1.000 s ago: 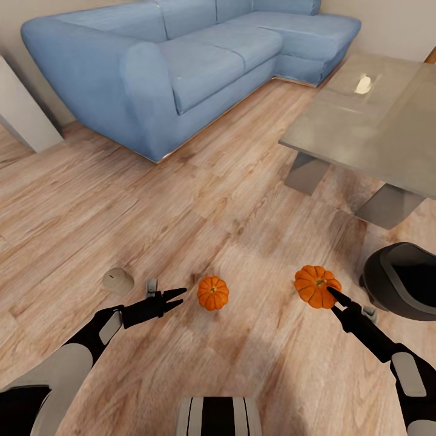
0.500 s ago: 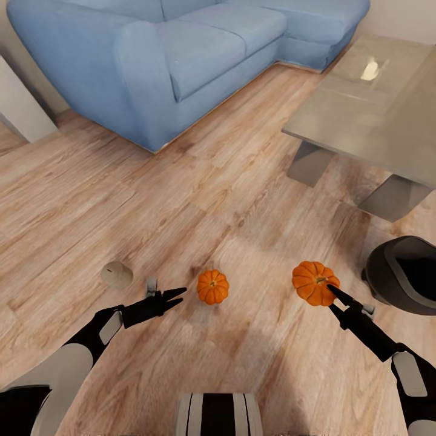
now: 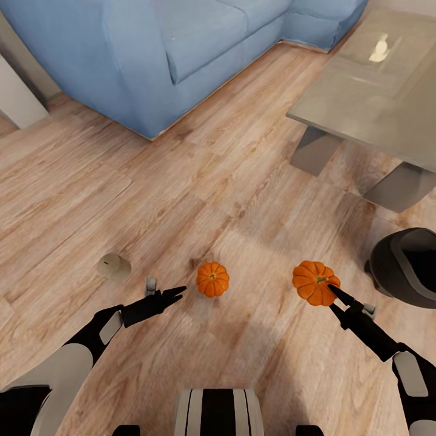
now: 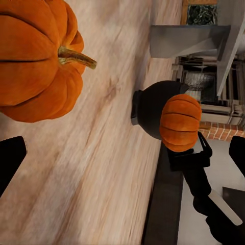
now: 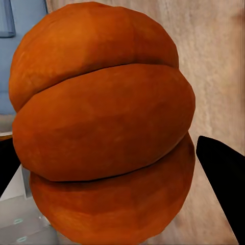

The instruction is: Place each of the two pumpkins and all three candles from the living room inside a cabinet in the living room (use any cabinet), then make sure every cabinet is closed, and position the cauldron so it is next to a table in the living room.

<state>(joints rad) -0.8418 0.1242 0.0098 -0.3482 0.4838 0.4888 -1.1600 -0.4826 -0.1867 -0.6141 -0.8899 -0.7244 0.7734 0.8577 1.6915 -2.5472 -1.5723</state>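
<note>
I have one pumpkin (image 3: 314,282) clamped in my right gripper (image 3: 333,292), lower right of the head view, held clear of the floor; in the right wrist view that pumpkin (image 5: 104,122) bulges between the two dark fingers (image 5: 220,166), which press against its sides. It sits at almost the same spot in the frame as half a second ago, while everything on the floor has slid.

The second pumpkin (image 3: 212,279) rests on the wood floor (image 3: 200,181) at lower centre, just ahead of my left gripper (image 3: 174,295). That gripper hangs with its fingers spread and nothing between them; in the left wrist view the floor pumpkin (image 4: 35,56) looms close, stem pointing sideways, and the carried pumpkin (image 4: 180,122) shows farther off in front of the dark cauldron (image 4: 153,109).

A candle (image 3: 114,267) stands upright at lower left, apart from the left gripper. The cauldron (image 3: 404,267) stands at the right edge, near the carried pumpkin.

Since the earlier frames the whole view has shifted: the blue sofa (image 3: 157,54) at upper left now shows less of its seat, and the grey table (image 3: 369,85) at upper right has crept upward, so my camera has moved, not the things.
</note>
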